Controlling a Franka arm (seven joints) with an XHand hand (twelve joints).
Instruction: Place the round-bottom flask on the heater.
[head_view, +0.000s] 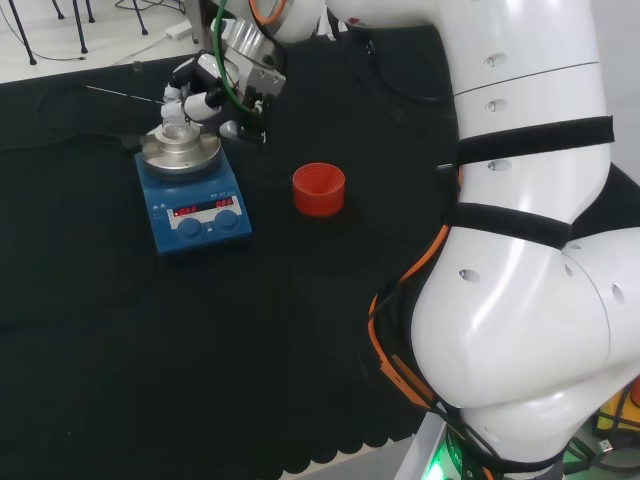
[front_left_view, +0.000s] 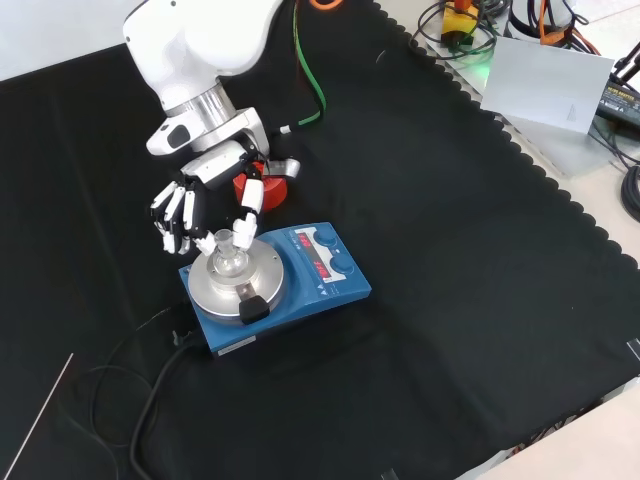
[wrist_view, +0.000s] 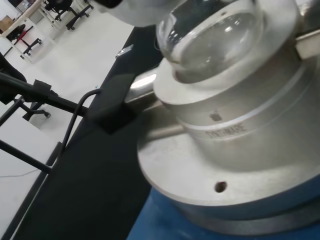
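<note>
The clear round-bottom flask (head_view: 178, 122) (front_left_view: 228, 258) sits with its bulb (wrist_view: 215, 35) in the hollow of the silver metal block (head_view: 180, 152) (front_left_view: 235, 287) (wrist_view: 240, 125) on top of the blue heater (head_view: 200, 215) (front_left_view: 325, 268). The black and white hand (head_view: 200, 88) (front_left_view: 185, 215) hangs over it. Its fingers (front_left_view: 200, 240) stand on one side of the flask's neck and its thumb (front_left_view: 247, 215) on the other, pinching the neck. A blurred white part of the hand (wrist_view: 135, 10) sits just above the bulb.
A red ribbed ring stand (head_view: 318, 188) (front_left_view: 243, 188) stands right of the heater in the head view, partly behind the hand in the front view. The heater's black cable (front_left_view: 150, 400) trails over the cloth. A thin rod (front_left_view: 40, 415) lies at the cloth's edge.
</note>
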